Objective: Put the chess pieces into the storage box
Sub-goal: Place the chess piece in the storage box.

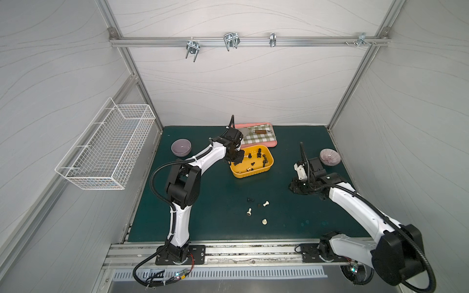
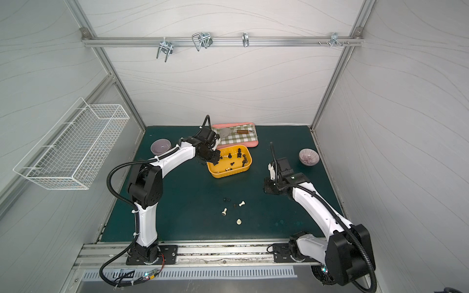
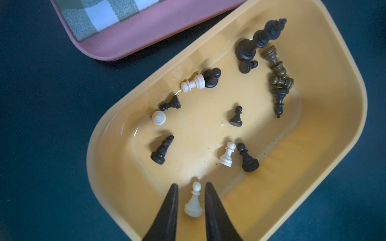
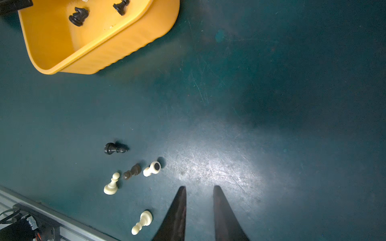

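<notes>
Currently, the left gripper [image 3: 191, 184] hangs over one end of the storage box [image 3: 313, 187], fingertips pointing down into it. Its jaws stand narrow. A white pawn [image 3: 193, 200] sits between them, with a slim gap showing on either side, so no finger is seen pressing on it. Whether the pawn rests on the box floor cannot be told.

The storage box lies on the green mat [image 1: 215, 215], just in front of the pink tray [image 1: 272, 145] with its checked cloth [image 1: 258, 138]; the two are close, and in the left wrist view a strip of mat shows between them. Well over a dozen chess pieces [image 3: 236, 116] are inside. Most are black or dark brown and some are cream-white. Some stand and some lie on their sides. A dark cluster lies along one short wall beside a black king [image 3: 259, 39].

Five pieces lie loose on the mat, well apart from the box, toward the front edge:
- a black pawn [image 4: 114, 148] on its side
- a dark brown piece [image 4: 131, 172] on its side
- a cream piece [image 4: 152, 168] on its side
- a cream pawn [image 4: 111, 184] on its side
- another cream pawn [image 4: 142, 222] upright, near the front rail

The right gripper [image 4: 199, 186] is low over bare mat, beside the loose group. Its jaws stand narrow with nothing between them.
</notes>
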`<state>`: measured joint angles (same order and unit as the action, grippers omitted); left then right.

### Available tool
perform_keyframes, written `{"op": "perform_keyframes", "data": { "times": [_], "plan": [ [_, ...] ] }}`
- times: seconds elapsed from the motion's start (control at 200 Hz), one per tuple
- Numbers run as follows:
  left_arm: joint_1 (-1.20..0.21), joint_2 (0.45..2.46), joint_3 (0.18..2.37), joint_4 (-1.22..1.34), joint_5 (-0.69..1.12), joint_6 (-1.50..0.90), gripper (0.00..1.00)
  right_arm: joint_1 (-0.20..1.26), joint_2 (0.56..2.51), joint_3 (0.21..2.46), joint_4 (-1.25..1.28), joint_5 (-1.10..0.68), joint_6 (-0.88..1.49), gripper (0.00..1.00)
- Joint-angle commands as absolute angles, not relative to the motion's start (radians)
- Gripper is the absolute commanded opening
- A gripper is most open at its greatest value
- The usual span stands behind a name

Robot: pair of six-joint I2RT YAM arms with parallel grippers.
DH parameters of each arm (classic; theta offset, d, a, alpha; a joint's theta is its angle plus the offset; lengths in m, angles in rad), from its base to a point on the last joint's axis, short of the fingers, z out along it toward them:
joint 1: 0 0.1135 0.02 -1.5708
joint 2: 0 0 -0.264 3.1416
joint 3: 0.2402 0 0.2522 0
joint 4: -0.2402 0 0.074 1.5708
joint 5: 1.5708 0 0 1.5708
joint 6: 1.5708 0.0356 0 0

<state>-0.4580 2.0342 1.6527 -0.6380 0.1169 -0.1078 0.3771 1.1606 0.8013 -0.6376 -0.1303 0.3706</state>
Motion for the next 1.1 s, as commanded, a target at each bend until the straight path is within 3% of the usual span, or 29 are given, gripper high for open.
{"op": "perform_keyframes", "data": {
  "times": [0.0,1.095],
  "plan": [
    [-0.452,2.048,1.681,-0.617,0.132,-0.097,0.24,0.376,1.169,0.828,-0.664,-0.119,0.380,0.25],
    [-0.440,1.916,1.568,-0.579,0.140,-0.127,0.24,0.455,1.227,0.868,-0.672,-0.122,0.358,0.26]
  ]
}}
